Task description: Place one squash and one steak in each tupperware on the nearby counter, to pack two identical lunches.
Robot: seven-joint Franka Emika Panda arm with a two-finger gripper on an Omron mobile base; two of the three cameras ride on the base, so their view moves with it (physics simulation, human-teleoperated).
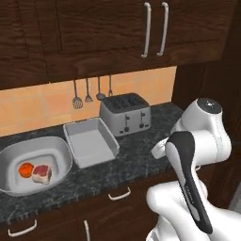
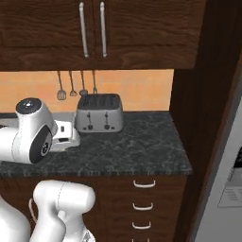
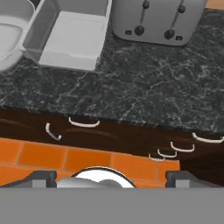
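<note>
Grey wide tupperware (image 1: 9, 160) holds squash (image 1: 26, 169) and steak (image 1: 41, 172), the smaller tupperware (image 1: 89, 141) waits, and my gripper (image 3: 109, 177) looks spread, holding nothing.

White Franka arm (image 1: 197, 155) — glossy, rounded links, dark joints.
Smooth white shells throughout; one joint cap is dark grey-black with a small pale dot at its centre, another link carries a long black inset strip with faint lettering — too small to read. Finger tips (image 3: 41, 177) small, dark grey, blocky.
</note>
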